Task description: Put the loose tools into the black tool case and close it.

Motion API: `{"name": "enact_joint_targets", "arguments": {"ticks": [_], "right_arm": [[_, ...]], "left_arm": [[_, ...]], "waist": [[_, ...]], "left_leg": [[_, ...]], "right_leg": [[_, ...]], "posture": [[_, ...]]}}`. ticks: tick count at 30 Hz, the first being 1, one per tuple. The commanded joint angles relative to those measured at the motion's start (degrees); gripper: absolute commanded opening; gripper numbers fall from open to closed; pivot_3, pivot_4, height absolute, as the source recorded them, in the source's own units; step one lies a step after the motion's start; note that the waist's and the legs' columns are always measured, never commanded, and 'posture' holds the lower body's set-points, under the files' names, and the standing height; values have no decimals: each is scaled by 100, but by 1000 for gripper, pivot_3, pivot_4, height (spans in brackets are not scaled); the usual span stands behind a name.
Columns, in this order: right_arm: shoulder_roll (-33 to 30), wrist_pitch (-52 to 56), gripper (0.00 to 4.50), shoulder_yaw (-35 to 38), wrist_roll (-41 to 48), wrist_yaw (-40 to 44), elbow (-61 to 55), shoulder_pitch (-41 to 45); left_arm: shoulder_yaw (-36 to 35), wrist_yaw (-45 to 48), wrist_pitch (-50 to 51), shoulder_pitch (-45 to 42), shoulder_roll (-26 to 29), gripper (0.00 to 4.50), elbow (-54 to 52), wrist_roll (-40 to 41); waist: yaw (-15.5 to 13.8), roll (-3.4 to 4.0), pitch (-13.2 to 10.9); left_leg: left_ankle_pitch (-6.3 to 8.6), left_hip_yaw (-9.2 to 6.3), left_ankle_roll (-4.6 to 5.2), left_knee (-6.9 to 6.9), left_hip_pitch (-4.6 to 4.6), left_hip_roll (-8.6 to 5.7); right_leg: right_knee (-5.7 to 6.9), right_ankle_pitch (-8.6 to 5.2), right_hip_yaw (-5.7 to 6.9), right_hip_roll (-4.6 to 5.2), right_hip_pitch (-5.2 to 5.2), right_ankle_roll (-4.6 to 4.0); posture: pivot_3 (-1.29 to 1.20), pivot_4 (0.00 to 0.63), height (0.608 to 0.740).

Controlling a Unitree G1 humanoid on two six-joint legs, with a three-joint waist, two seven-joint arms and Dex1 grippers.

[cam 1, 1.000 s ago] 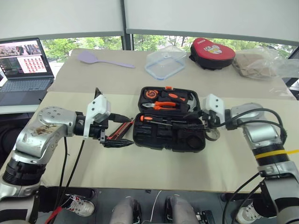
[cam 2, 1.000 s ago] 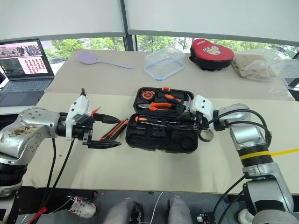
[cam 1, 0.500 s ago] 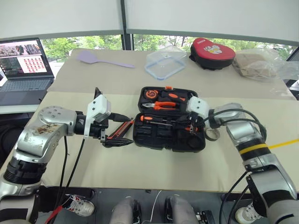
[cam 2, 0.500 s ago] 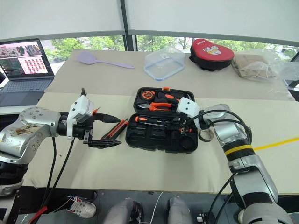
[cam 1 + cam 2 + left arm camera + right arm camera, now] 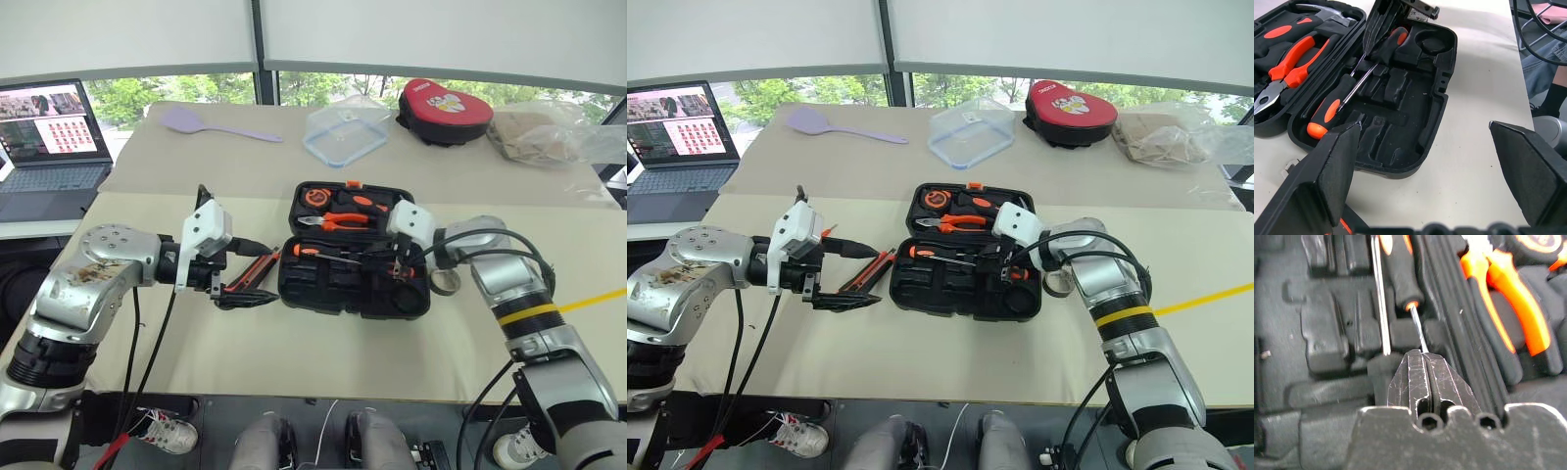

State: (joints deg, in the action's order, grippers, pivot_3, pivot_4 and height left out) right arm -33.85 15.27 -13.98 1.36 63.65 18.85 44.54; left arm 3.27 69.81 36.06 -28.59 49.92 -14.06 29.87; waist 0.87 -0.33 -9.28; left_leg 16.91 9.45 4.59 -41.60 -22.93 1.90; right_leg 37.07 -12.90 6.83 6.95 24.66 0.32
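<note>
The black tool case (image 5: 338,286) lies open at the table's middle. Two screwdrivers (image 5: 1332,105) lie in its near half. My right gripper (image 5: 397,266) hovers over that half's right side, shut, its tips (image 5: 1422,355) at the end of one screwdriver's shaft (image 5: 1415,325); I cannot tell if they pinch it. The grey tape roll (image 5: 446,281) rests on the table just right of the case. My left gripper (image 5: 247,274) stands wide open left of the case, above the black-and-orange utility knife (image 5: 253,276) lying on the table, with nothing gripped.
The case's far half holds orange-handled pliers (image 5: 338,221), a hammer and a tape measure (image 5: 315,197). At the back lie a purple spatula (image 5: 211,125), a clear container (image 5: 345,132), a red pouch (image 5: 443,110) and a plastic bag (image 5: 549,132). A laptop (image 5: 49,137) sits far left.
My right gripper has swung left from beside the tape roll to over the case's near half and has shut. The tape roll stayed on the table. The left arm has not moved.
</note>
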Motion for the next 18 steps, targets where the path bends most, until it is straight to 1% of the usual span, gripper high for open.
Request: {"name": "enact_joint_targets", "arguments": {"ticks": [1, 9, 18], "right_arm": [[-50, 186, 40, 208, 166, 37, -309, 97], [-167, 445, 40, 16, 180, 333, -758, -417], [-148, -120, 40, -521, -506, 104, -368, -653]], "left_arm": [[-125, -26, -125, -60, 9, 4500, -76, 0], [-95, 12, -153, -111, 11, 4500, -13, -27], [19, 69, -248, -240, -40, 4500, 155, -132]], "waist": [[-5, 0, 0], [-10, 0, 0], [0, -4, 3]], "left_leg": [[0, -1, 0, 0, 0, 0], [0, 0, 0, 0, -12, 0], [0, 0, -1, 0, 8, 0]], "right_leg": [[0, 0, 1, 0, 0, 0], [1, 0, 1, 0, 10, 0], [0, -1, 0, 0, -7, 2]], "posture": [[0, 150, 731], [0, 150, 731], [0, 150, 731]]}}
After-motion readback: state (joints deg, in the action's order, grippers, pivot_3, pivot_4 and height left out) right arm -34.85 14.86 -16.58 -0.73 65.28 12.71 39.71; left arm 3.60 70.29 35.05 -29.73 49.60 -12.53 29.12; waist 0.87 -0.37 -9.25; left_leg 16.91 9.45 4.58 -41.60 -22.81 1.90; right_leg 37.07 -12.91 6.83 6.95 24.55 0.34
